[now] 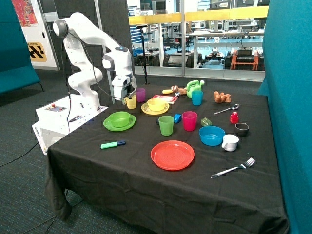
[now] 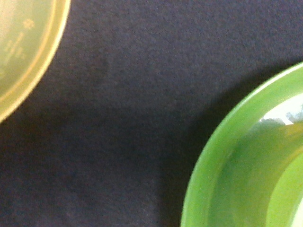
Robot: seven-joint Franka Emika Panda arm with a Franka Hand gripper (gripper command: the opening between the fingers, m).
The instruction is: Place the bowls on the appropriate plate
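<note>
The lime green bowl (image 1: 119,117) sits in the middle of the green plate (image 1: 108,124) near the table's edge by the robot base. Further back, the yellow bowl (image 1: 156,103) rests on the yellow plate (image 1: 146,109). My gripper (image 1: 126,94) hangs low between the two plates, just above a small yellow cup (image 1: 130,102), and holds no bowl. The wrist view looks straight down on black cloth, with the yellow cup's rim (image 2: 28,61) at one corner and the green plate's rim (image 2: 213,156) at the opposite one. The gripper itself does not show there.
A red plate (image 1: 172,155) lies at the front. A blue bowl (image 1: 211,135), green cup (image 1: 166,125), pink cup (image 1: 189,120), purple cup (image 1: 141,94), white cup (image 1: 230,142) and a marker (image 1: 112,144) stand around. A fork (image 1: 234,168), spoon (image 1: 226,109) and toys lie farther off.
</note>
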